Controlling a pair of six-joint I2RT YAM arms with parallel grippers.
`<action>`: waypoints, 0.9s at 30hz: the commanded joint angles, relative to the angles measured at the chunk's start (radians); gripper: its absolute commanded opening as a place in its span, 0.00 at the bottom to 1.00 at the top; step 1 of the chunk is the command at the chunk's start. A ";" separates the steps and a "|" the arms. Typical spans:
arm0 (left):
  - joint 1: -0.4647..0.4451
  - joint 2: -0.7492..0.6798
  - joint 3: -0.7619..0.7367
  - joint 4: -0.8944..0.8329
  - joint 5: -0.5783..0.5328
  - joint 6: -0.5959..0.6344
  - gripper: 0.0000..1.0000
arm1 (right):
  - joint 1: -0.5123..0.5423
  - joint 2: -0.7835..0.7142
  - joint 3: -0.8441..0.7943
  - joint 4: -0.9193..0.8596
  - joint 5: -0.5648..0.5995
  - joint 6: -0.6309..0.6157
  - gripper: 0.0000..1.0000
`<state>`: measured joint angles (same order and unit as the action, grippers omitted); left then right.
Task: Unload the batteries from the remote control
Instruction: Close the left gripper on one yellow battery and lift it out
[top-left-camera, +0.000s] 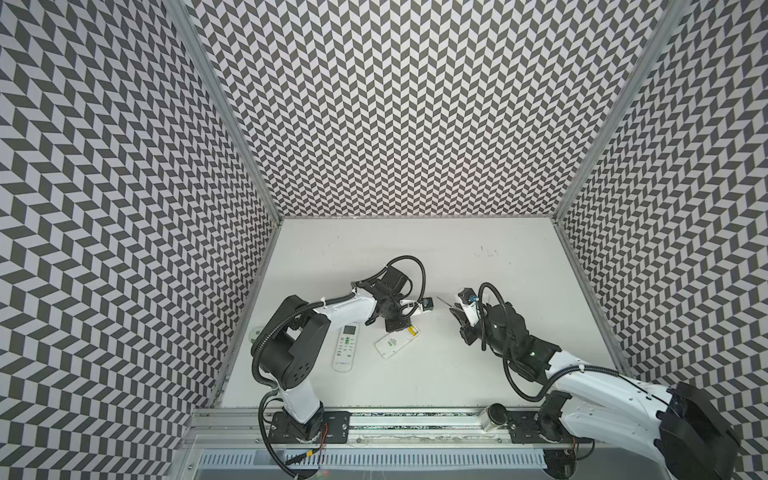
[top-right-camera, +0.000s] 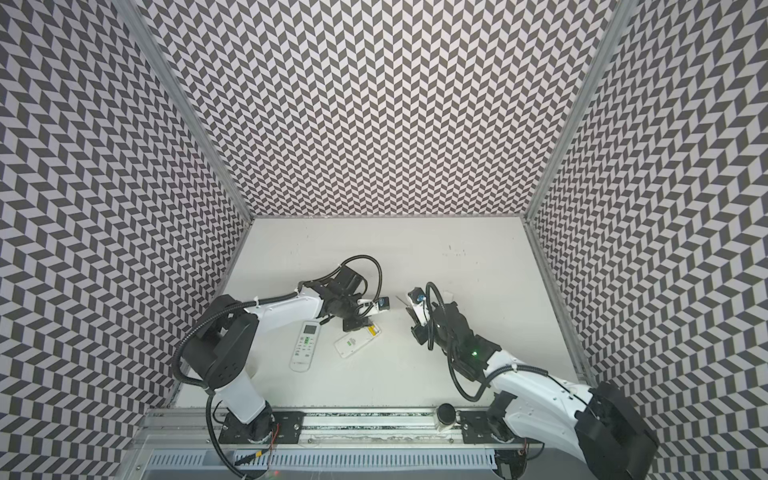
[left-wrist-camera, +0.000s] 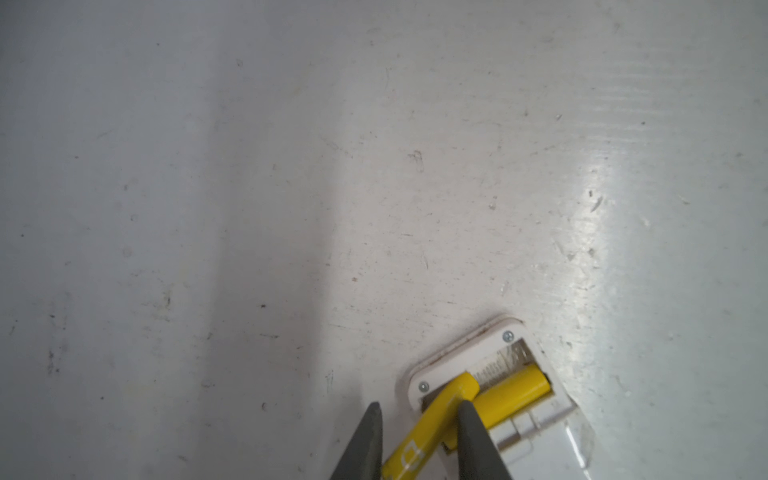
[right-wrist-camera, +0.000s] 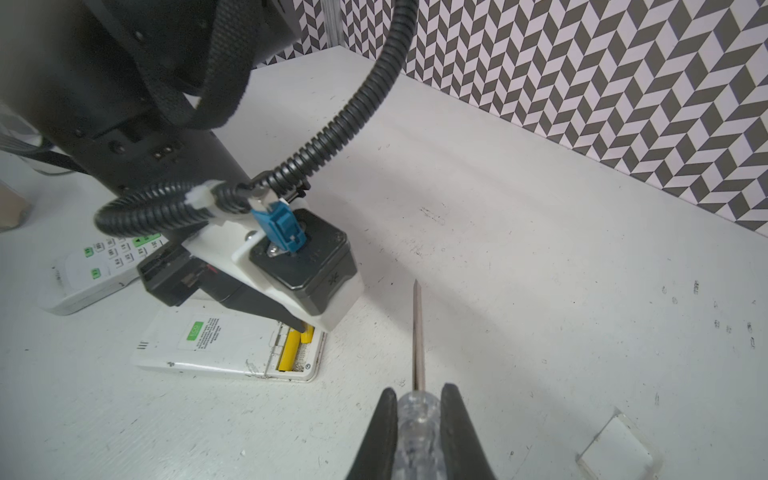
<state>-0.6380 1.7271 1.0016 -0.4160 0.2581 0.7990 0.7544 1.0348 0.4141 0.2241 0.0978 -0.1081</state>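
The remote (top-left-camera: 392, 343) lies face-down near the middle of the white table (left-wrist-camera: 291, 208), with its battery bay uncovered at the end under the left arm. The left gripper (left-wrist-camera: 419, 405) stands over that bay, its two fingers closing around a raised battery (left-wrist-camera: 440, 409) — yellow and tilted, one end at the bay, the other lifted clear. A second battery (left-wrist-camera: 515, 388), also yellow, lies flat in its slot just beside the first. The right gripper (right-wrist-camera: 417, 392) hangs to the right, well apart from the remote, pressed together on the clear handle of a screwdriver (right-wrist-camera: 417, 332) — its tip points out over bare table. Another remote (top-left-camera: 345, 347), buttons up, lies just left of the first.
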 joint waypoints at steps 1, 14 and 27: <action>-0.003 0.019 -0.003 -0.001 -0.023 0.013 0.26 | -0.007 0.008 -0.002 0.073 0.003 -0.006 0.00; -0.005 -0.013 0.045 -0.076 -0.009 0.012 0.05 | -0.010 0.001 -0.002 0.067 0.001 0.001 0.00; -0.003 -0.020 0.179 -0.163 0.068 -0.040 0.00 | -0.013 -0.031 0.021 0.030 0.024 -0.006 0.00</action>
<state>-0.6472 1.7088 1.1183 -0.5545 0.2867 0.7822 0.7483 1.0382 0.4145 0.2173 0.1020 -0.1085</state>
